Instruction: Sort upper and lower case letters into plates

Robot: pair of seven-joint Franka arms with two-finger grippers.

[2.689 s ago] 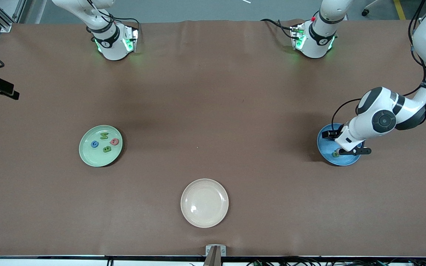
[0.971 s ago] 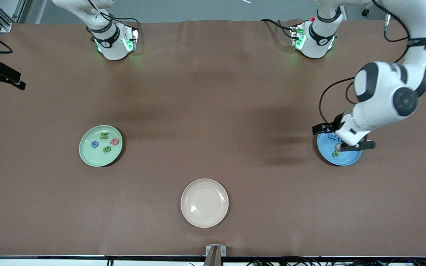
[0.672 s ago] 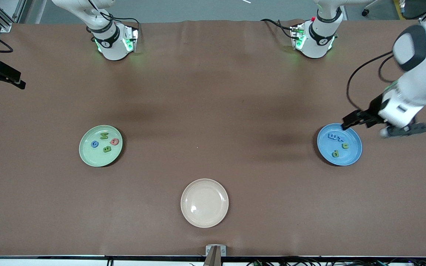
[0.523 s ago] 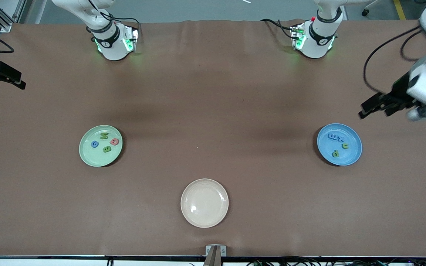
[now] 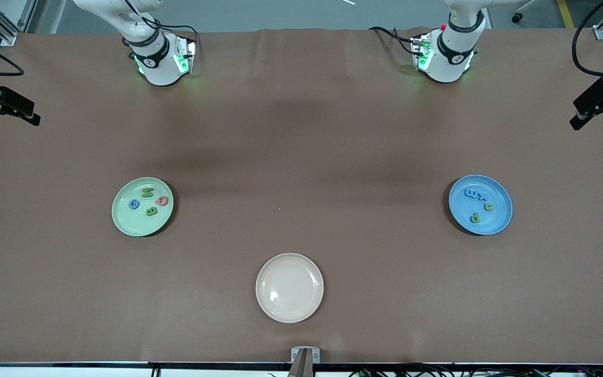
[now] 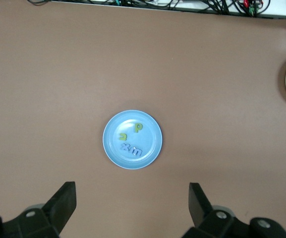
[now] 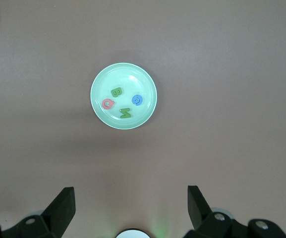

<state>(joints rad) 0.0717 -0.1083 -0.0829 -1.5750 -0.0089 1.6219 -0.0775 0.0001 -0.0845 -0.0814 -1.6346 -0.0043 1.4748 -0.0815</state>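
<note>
Eight letters sit sorted: red Q (image 5: 162,200), blue G (image 5: 134,204), green B (image 5: 151,211) and green M (image 5: 147,192) in the pale green plate (image 5: 123,220); blue m (image 5: 472,194), blue x (image 5: 481,197), green n (image 5: 488,207) and green p (image 5: 474,218) in the blue plate (image 5: 500,222). From the cream-white plate (image 5: 289,262), I see each toward one arm's end. Left gripper (image 6: 132,206) and right gripper (image 7: 131,208) hang high over bare table beside their plates, fingers apart, empty.

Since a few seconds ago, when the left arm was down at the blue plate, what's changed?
The left gripper rose off the blue plate and drew back, open and empty, to the table's edge at the left arm's end. The lowercase letters it covered now show. The right gripper, pale green plate and cream plate stayed put.
</note>
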